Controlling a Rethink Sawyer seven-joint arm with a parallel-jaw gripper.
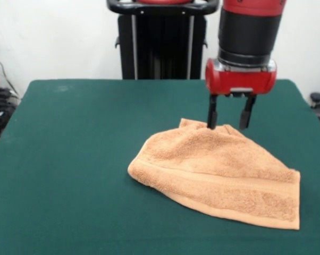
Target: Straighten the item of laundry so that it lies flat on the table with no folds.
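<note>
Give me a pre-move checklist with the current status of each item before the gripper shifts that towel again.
1. Gripper open, fingers apart: ok.
2. Fingertips down at the orange-tan towel's far bunched edge: not ok, in the air well above the towel.
3. Cloth actually between the fingers: cannot tell.
4. Towel flat with no folds: not ok, folded over and rumpled.
5. Towel fully on the green table: ok.
6. Bare table around the towel for spreading: ok.

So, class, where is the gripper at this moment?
In the front view, the gripper hangs right of centre, open, its fingertips in the air well above the towel on the table.
</note>
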